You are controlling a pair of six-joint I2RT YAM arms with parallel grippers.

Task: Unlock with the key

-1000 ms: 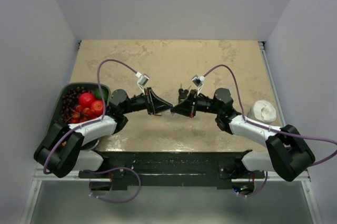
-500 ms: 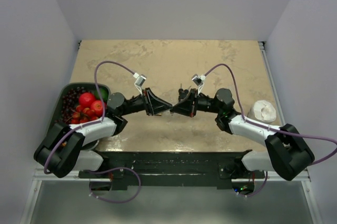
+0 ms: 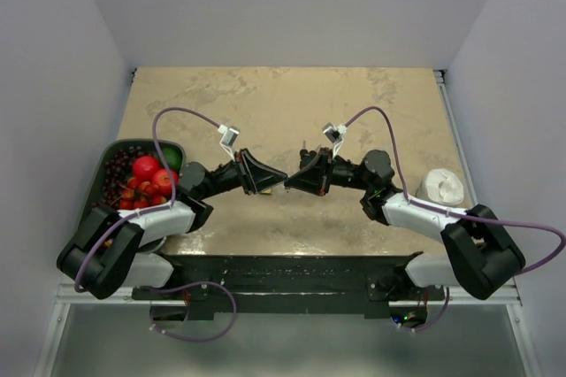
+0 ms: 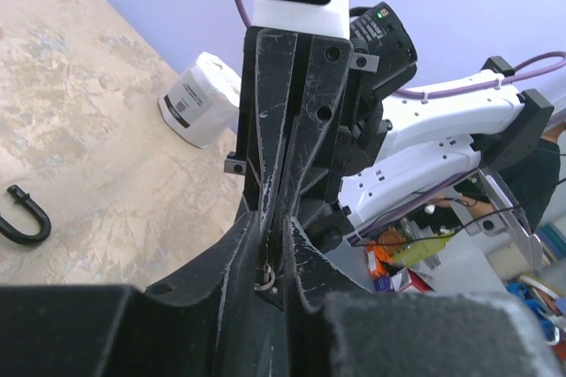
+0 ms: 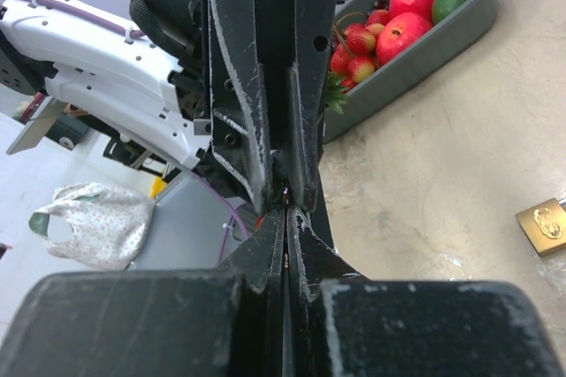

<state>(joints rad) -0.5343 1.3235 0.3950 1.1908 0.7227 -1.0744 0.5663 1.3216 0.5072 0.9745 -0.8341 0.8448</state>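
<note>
My hands meet tip to tip mid-way across the surface (image 3: pixel 265 98): left hand (image 3: pixel 278 184) slightly open around the small key (image 4: pixel 265 280), right hand (image 3: pixel 291 184) clenched, can't tell on what, brass padlock (image 5: pixel 543 226) lying beside it.

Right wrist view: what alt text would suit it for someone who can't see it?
Two black robot grippers, the right gripper below and the left gripper above, meet tip to tip, the right one closed, the left one slightly open. On the table sit a grey tray of fruit, upper right, and a brass padlock at the right edge.
</note>
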